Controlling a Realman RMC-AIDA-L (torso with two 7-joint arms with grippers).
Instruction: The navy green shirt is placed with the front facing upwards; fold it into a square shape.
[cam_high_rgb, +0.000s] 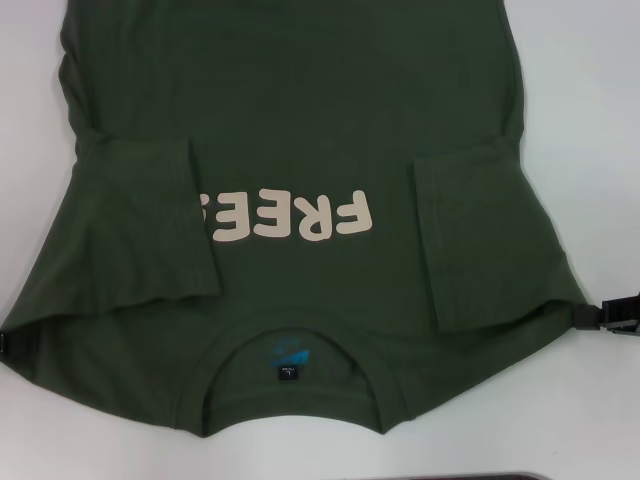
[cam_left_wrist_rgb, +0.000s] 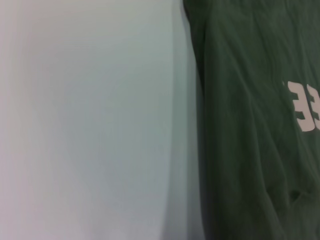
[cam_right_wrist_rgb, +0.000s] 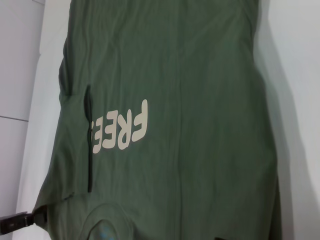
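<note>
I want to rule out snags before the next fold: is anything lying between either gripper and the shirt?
Nothing visible does. The right gripper and left gripper already sit at opposite shoulder edges of the dark olive-green cotton T-shirt, both sleeves folded inward on the white table.

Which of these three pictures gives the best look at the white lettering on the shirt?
The head view: the lettering on the shirt shows large there, though the left folded sleeve covers its end. The right wrist view shows the lettering smaller and at a slant. The left wrist view catches only two letters at its edge.
</note>
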